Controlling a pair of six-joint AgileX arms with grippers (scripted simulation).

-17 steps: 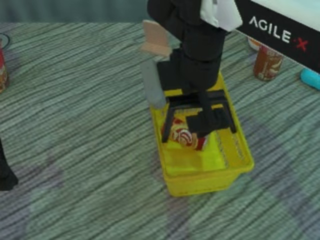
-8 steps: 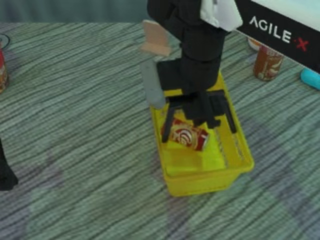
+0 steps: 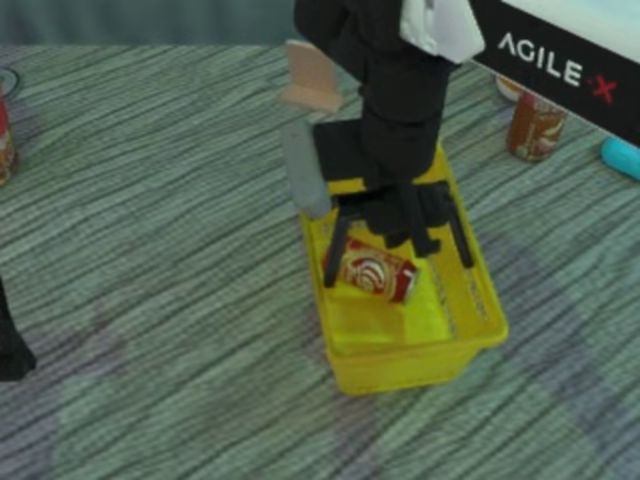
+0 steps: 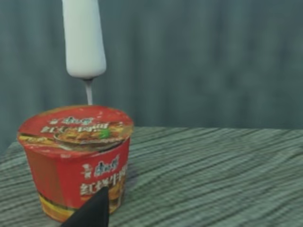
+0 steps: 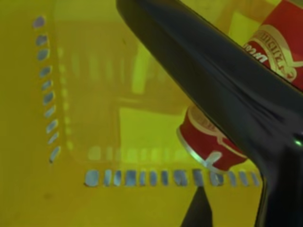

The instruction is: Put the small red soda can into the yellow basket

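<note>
The small red soda can (image 3: 370, 272) lies on its side on the floor of the yellow basket (image 3: 480, 320), swirl logo up. In the right wrist view the can (image 5: 208, 139) rests by the slotted yellow wall (image 5: 71, 118), partly behind a black folding handle (image 5: 213, 80). My right gripper (image 3: 405, 238) hangs open just above the basket's back half, apart from the can; one fingertip (image 5: 199, 213) shows in its wrist view. My left gripper (image 3: 12, 355) is parked at the table's left edge, with one dark fingertip (image 4: 94, 213) in view and nothing held.
A taller maroon can (image 3: 535, 125) and a teal object (image 3: 622, 155) stand at the back right. A tan object stands behind the basket. A red noodle cup (image 4: 78, 161) and a white object on a thin stem stand before the left gripper.
The can left my right gripper and tipped onto its side on the basket floor. The right gripper opened and drew back a little toward the basket's back. The left arm stayed still.
</note>
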